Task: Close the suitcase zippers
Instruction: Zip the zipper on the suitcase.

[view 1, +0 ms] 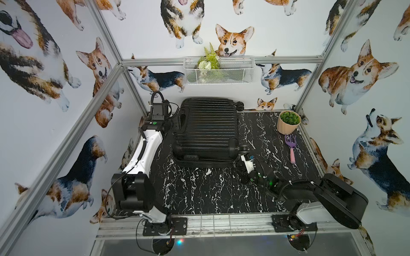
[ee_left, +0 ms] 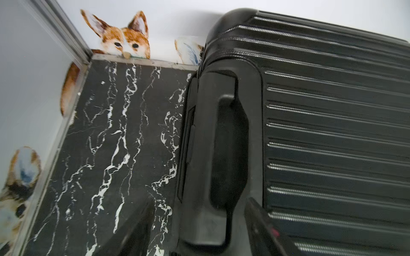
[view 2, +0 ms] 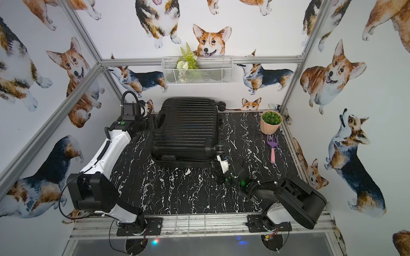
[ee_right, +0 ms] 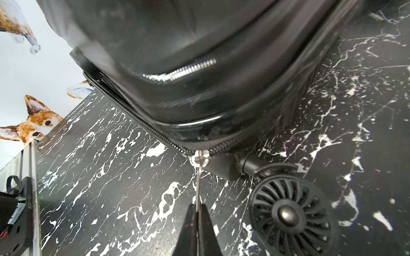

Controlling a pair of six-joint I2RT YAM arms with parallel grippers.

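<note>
In both top views the suitcase [view 1: 205, 130] [view 2: 184, 130] lies flat on the black marble table [view 1: 199, 190], ribbed side up, between the two pincers; it is all black and shiny. The left pincer [view 1: 175, 122] is at the side with the handle; the right pincer [view 1: 237, 163] is at a corner by a wheel [view 1: 244, 149]. A pink pot [view 1: 288, 125] and a purple rake [view 1: 291, 146] sit well apart from the right pincer, on its far side from the case.

In the left wrist view the left pincer [ee_left: 200, 199] is spread wide, with one finger on each side of the end of the handle [ee_left: 224, 144]; I cannot tell if it touches.

In the right wrist view the right pincer [ee_right: 197, 212] is pressed together, pinching the silver zipper pull [ee_right: 199, 177]. Just past the pull run the zippers [ee_right: 155, 135], a thin black toothed band along the rim; the wheel [ee_right: 288, 212] is just beside the pincer. Tiny print [ee_right: 30, 200] on a black box well away is too small to read.
</note>
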